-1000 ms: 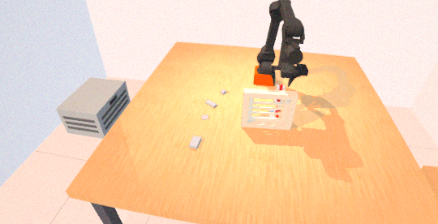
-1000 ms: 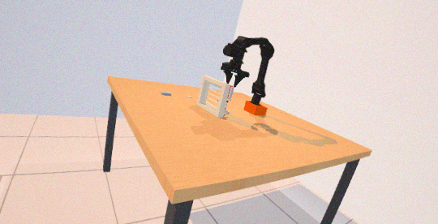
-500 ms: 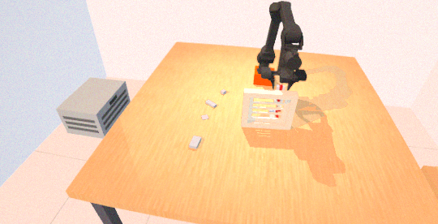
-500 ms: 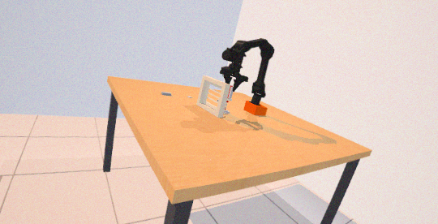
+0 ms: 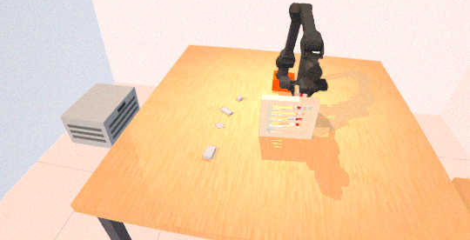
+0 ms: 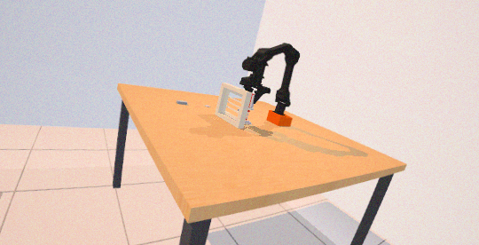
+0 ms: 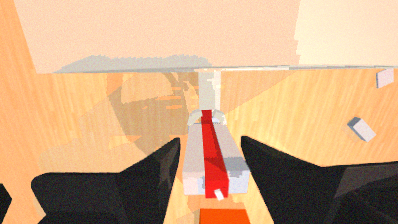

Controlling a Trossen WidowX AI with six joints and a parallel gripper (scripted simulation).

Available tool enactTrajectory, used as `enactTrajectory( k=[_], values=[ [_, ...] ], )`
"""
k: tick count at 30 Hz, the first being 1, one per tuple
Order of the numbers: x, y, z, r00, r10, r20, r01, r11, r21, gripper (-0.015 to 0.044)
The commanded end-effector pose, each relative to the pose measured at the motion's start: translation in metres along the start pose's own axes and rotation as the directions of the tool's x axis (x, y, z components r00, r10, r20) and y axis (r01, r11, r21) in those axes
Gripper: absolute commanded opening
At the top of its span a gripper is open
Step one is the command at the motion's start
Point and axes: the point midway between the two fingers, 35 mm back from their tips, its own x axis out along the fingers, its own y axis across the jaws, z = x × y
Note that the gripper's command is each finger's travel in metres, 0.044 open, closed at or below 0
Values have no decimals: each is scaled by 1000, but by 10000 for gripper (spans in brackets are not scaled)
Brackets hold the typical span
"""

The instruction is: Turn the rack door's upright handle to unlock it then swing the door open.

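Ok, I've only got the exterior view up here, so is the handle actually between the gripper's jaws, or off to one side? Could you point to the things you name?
Observer: It's between them. The wrist view shows the handle (image 5: 300,94) (image 6: 252,101) (image 7: 215,157) inside the gripper (image 5: 301,95) (image 6: 254,102) (image 7: 210,138), its red stripe running lengthwise.

Operator: Are the jaws pressing on it?

Observer: No, the wrist view shows a narrow gap on each side of the handle, level with the fingertips.

Operator: And how many loose pieces are out there? I can only make out a couple.

Observer: The top view shows four small pale pieces (image 5: 209,152) (image 6: 182,103) (image 7: 362,130).
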Motion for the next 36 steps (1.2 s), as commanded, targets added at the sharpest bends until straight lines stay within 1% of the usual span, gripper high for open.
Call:
enactTrajectory(
  k=[1,4,17,21,23,28,32,36],
  values=[
    [3,1,-1,1000,5,-5,-5,1000,7,185],
    [3,1,-1,1000,5,-5,-5,1000,7,106],
    [3,1,-1,1000,5,-5,-5,1000,7,19],
    [3,1,-1,1000,5,-5,-5,1000,-2,17],
    [3,1,-1,1000,5,-5,-5,998,-66,17],
    [3,1,-1,1000,5,-5,-6,952,-308,17],
    [3,1,-1,1000,5,-5,-7,873,-488,17],
    [3,1,-1,1000,5,-5,-7,760,-649,17]
  ],
)
